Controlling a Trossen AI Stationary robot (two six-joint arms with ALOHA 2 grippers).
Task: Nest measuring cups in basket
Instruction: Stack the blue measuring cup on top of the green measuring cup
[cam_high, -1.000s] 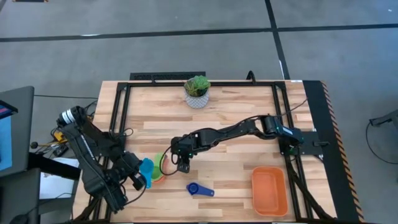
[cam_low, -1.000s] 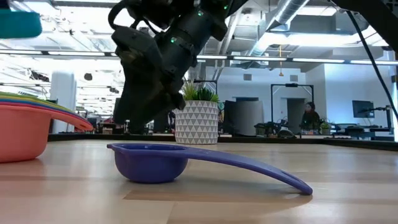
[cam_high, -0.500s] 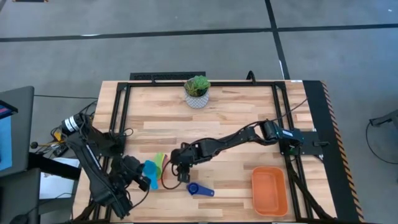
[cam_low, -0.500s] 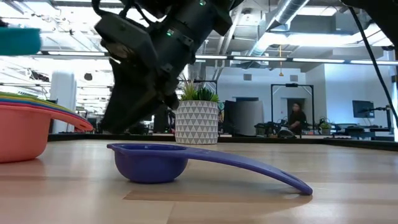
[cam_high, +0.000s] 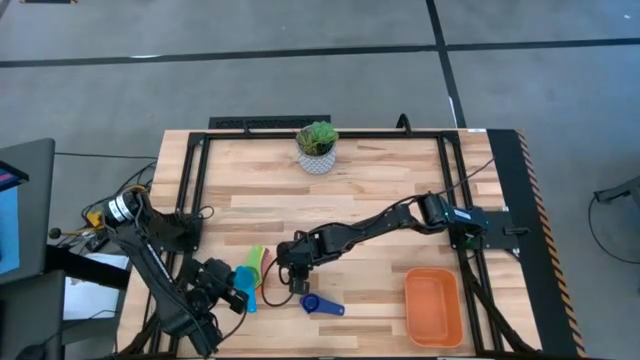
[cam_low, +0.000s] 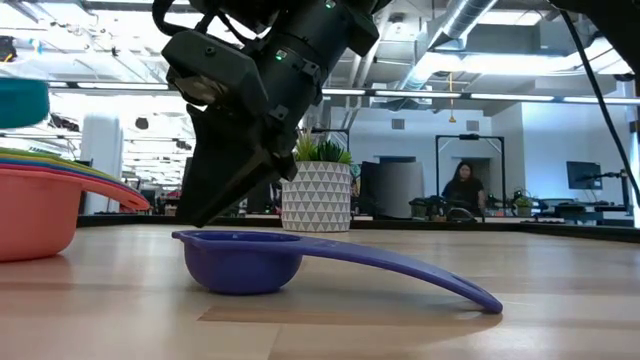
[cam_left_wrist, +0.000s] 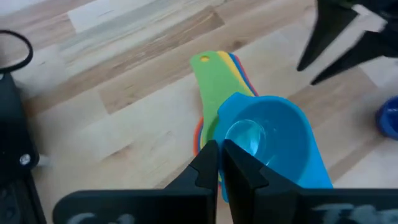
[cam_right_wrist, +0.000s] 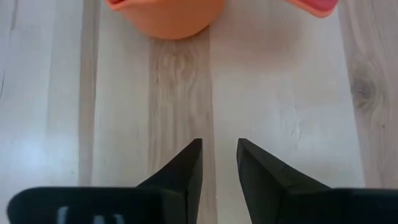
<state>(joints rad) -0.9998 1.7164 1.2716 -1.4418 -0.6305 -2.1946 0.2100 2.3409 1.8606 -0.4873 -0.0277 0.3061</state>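
Cups are split three ways: a nested stack (cam_high: 256, 272) with green on top lies on the worktop (cam_high: 350, 200) near its front left, a light blue cup (cam_left_wrist: 268, 142) hangs over that stack in your left pincer (cam_left_wrist: 220, 163), and the dark blue cup (cam_high: 320, 305) lies alone just right of the stack. The basket (cam_high: 434, 305) sits well apart at the front right, with no cup in it. Your left pincer is closed tight on the light blue cup's rim, bowl up. Your right pincer (cam_right_wrist: 219, 163) is slightly open and holds nothing, hovering close above the worktop between the stack and the dark blue cup. To seat the light blue cup well, I'd centre its bowl over the stack's bowl, line its handle up with the green handle, lower it level, and let go only once it rests. Keep the right arm clear of that descent; the two pincers are near each other.
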